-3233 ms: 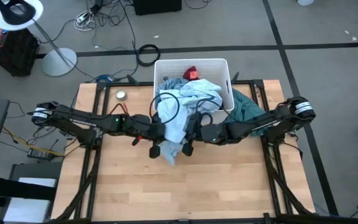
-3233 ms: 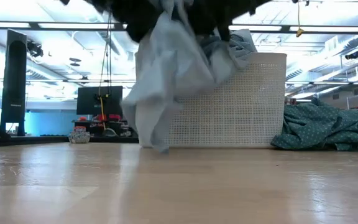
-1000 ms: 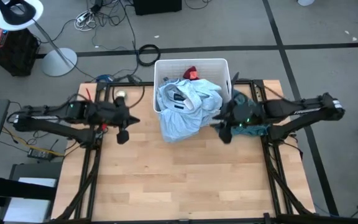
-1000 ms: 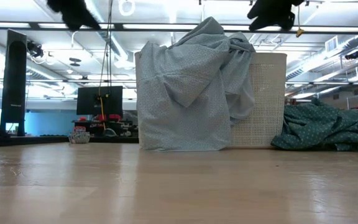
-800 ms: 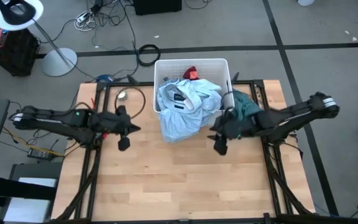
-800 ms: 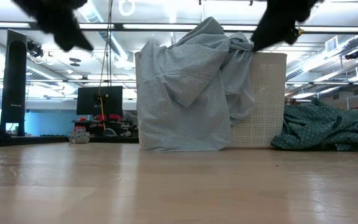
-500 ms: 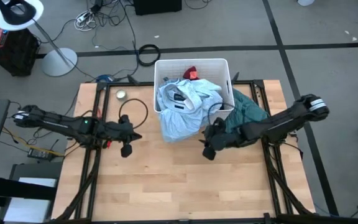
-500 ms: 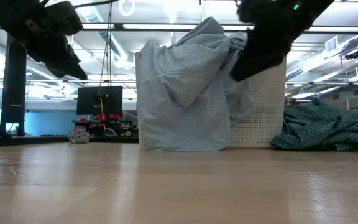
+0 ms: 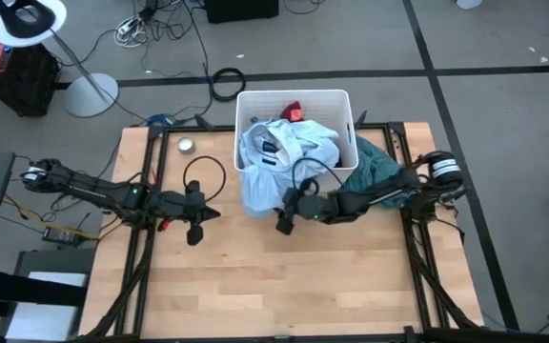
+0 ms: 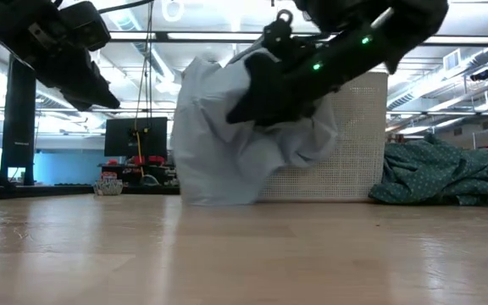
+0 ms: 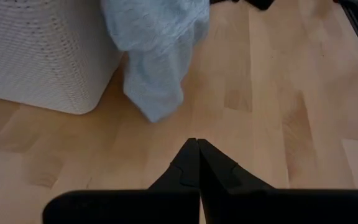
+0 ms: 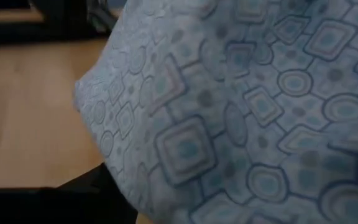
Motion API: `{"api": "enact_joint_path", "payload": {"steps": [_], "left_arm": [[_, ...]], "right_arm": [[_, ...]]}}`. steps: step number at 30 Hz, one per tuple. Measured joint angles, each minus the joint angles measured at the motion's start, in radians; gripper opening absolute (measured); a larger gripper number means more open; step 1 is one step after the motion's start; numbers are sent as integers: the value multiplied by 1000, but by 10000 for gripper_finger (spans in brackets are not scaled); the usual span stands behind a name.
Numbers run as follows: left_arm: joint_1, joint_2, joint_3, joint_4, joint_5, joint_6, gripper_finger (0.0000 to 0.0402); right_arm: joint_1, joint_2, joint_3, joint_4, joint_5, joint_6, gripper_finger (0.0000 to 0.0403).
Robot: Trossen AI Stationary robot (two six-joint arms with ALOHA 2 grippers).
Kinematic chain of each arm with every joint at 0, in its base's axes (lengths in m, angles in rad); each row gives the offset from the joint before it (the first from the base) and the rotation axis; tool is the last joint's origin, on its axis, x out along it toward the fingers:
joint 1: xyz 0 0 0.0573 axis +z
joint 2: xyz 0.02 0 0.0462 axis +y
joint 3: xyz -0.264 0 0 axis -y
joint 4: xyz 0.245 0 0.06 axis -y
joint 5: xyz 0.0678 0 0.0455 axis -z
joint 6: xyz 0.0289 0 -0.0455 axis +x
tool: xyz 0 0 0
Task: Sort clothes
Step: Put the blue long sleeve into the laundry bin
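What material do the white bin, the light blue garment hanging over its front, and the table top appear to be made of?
The white bin looks like matt plastic: stiff walls pierced by a fine grid of small holes. The light blue garment seems to be thin woven cloth, printed with small geometric shapes; it drapes and creases softly. The table top appears to be pale wood, or a wood laminate, with visible plank grain and a slight sheen.

Light blue patterned shirt [image 9: 273, 164] draped over bin front; teal garment [image 9: 375, 171] heaped beside.
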Motion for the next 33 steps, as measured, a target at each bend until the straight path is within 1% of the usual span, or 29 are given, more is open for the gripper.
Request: {"api": "enact_joint_path", "payload": {"steps": [3, 4, 6, 9, 12, 13, 14, 20, 23, 26, 28, 33], "left_arm": [[0, 0, 0, 18, 0, 2, 0], [-1, 0, 0, 18, -1, 2, 0], [-3, 1, 0, 21, -2, 3, 0], [-3, 1, 0, 29, -2, 3, 0], [-3, 1, 0, 33, -3, 4, 0], [-3, 1, 0, 32, -6, 4, 0], [-3, 1, 0, 33, -7, 4, 0], [-3, 1, 0, 32, -10, 4, 0], [-3, 1, 0, 33, -10, 4, 0], [-3, 1, 0, 32, -10, 4, 0], [-3, 1, 0, 30, -10, 2, 0], [-3, 1, 0, 35, -10, -1, 0]], "right_arm": [[-17, 48, 13, 110, 1, -31, 273], [-20, 57, 21, 129, 1, -41, 265], [-24, 60, 41, 128, 0, -58, 237], [-24, 47, 70, 133, -1, -94, 159], [-16, 27, 100, 134, -1, -139, 52], [-12, 17, 110, 134, -1, -163, 27], [-9, 11, 126, 135, 0, -192, 16], [0, -51, 226, 137, 14, -357, 5], [-8, -95, 284, 118, 75, -463, 4], [-39, -153, 345, 49, 143, -550, 3], [-70, -194, 386, -27, 166, -568, 2], [-179, -271, 473, -233, 168, -566, 2]]}}
